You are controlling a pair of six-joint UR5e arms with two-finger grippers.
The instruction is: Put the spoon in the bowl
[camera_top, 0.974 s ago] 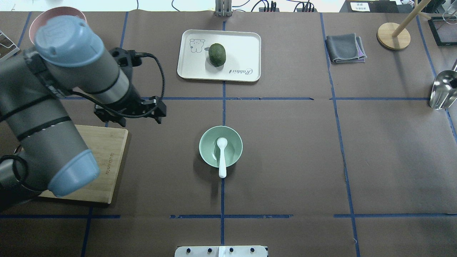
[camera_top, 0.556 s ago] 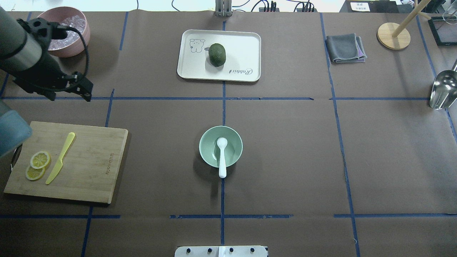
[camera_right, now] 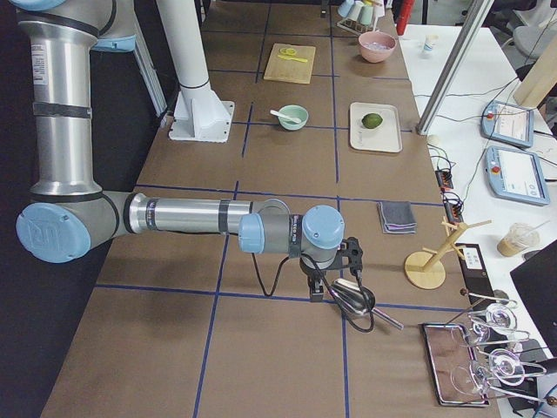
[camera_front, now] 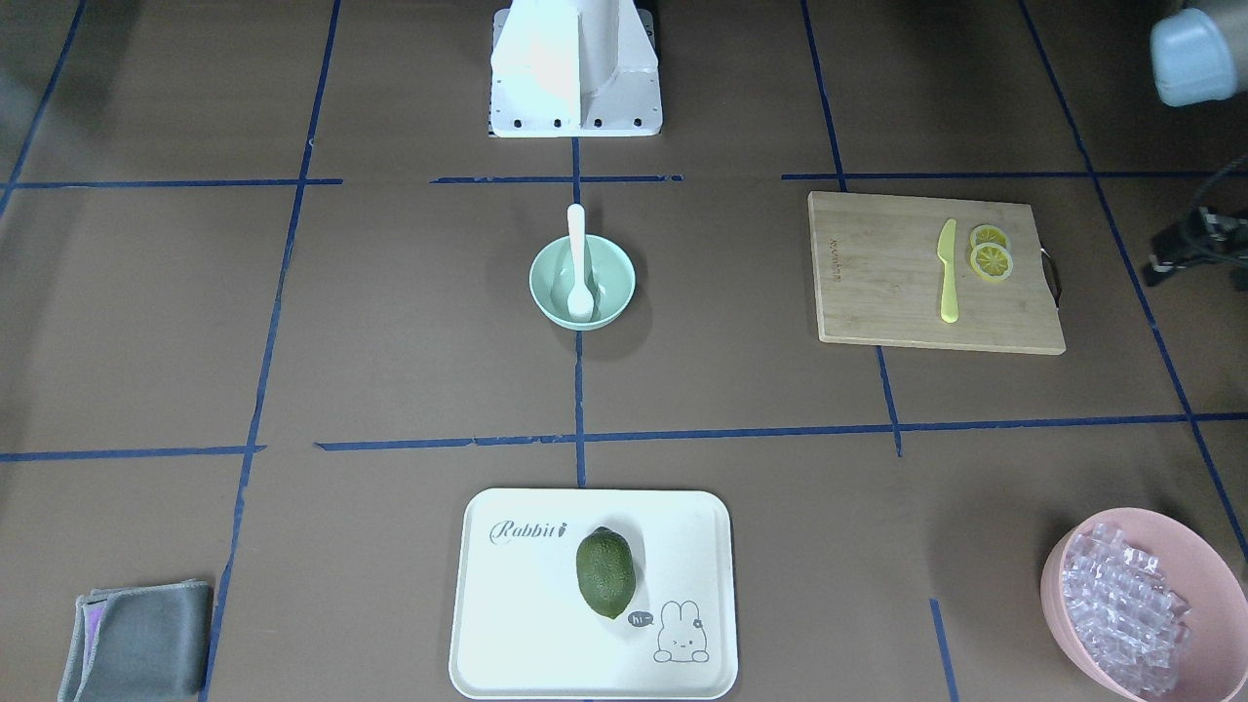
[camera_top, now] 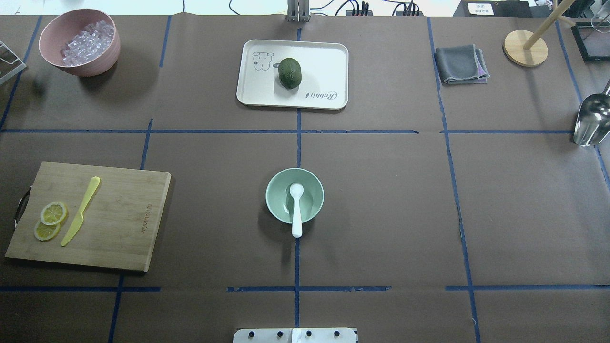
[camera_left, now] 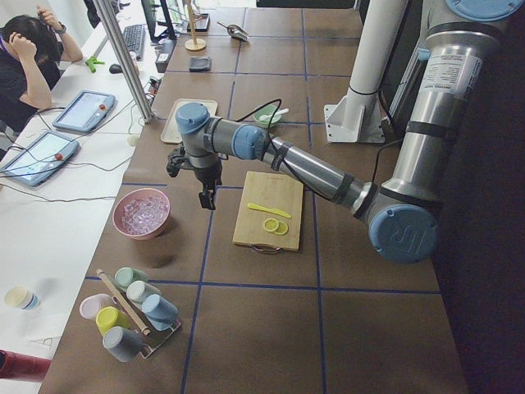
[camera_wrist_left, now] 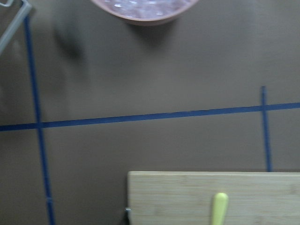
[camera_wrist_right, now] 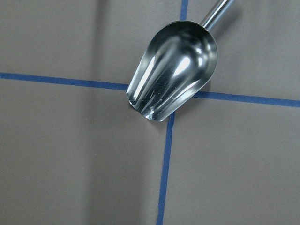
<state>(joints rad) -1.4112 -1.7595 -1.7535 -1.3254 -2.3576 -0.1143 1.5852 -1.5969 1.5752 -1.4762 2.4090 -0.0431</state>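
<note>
Looks done: spoon (camera_top: 296,209) sits in the mint bowl (camera_top: 275,193)
Scoop down, handle propped on the robot-side rim; left end effector (camera_left: 205,195) and right end effector (camera_right: 324,283) hang at opposite tabletop (camera_top: 381,214) ends, both open.

Bowl (camera_top: 275,195) at table centre, in front of robot base (camera_front: 575,68). Spoon (camera_top: 296,209) in bowl: scoop inside, handle over rim toward robot. Tray (camera_top: 324,62) beyond bowl, fruit (camera_top: 289,73) on it. Cutting board (camera_top: 119,214) at robot's left of bowl. Knife (camera_top: 81,210) and lemon slices (camera_top: 50,220) on board, slices just left of knife. Ice bowl (camera_top: 90,66) in far left corner. Folded cloth (camera_top: 460,64) far right, stand (camera_top: 525,47) right of cloth. Scoop (camera_top: 591,124) at right edge.
</note>
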